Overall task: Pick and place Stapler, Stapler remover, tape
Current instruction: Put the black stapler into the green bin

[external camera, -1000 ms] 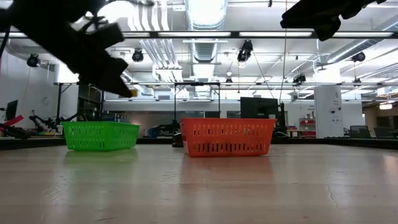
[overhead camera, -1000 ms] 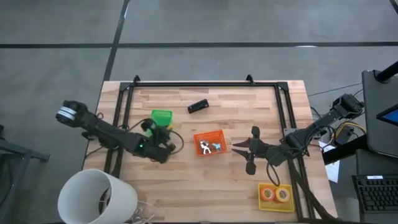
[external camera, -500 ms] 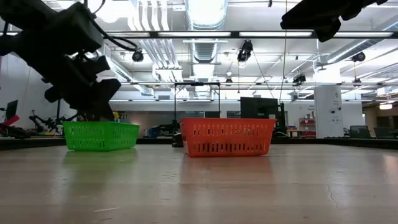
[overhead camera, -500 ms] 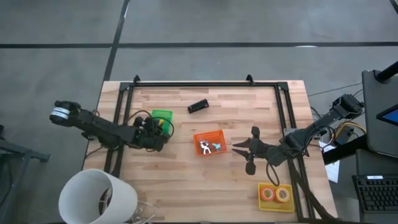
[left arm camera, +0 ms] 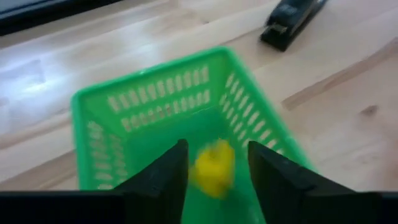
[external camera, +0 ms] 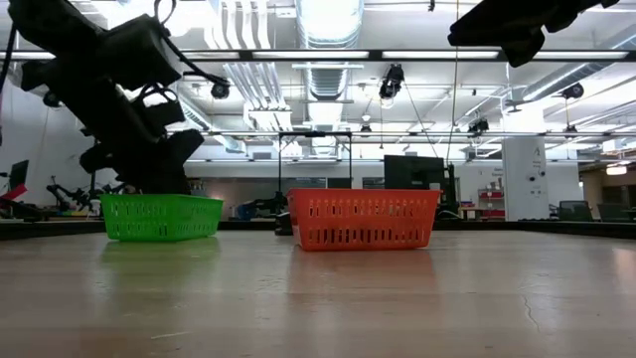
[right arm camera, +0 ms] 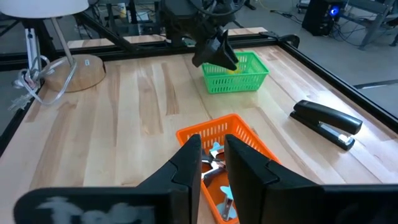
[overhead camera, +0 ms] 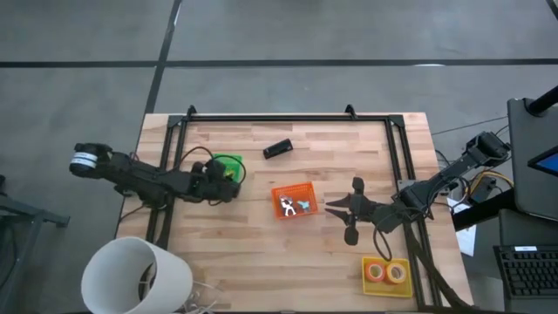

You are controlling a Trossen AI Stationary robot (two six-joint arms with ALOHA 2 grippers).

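Observation:
My left gripper (overhead camera: 224,172) hangs over the green bin (overhead camera: 228,162), fingers pointing down into it, open. A small yellow object shows blurred between the fingers, clear of both; I cannot tell whether it lies on the bin's floor. The black stapler (overhead camera: 277,149) lies flat on the table beyond the bins. My right gripper (overhead camera: 330,207) waits above the table to the right of the orange bin (overhead camera: 294,200), fingers a little apart and holding nothing. Staple removers (right arm camera: 214,155) lie in the orange bin.
A yellow bin (overhead camera: 385,274) with two orange tape rolls stands at the table's near right corner. A white lampshade (overhead camera: 135,275) overhangs the near left corner. A black frame (overhead camera: 288,118) runs along the far and side edges. Bare wood lies between the bins and the near edge.
My left gripper has moved toward the table's far edge, from the near side of the green bin to over it, and has come down toward the bin. The right arm has kept still.

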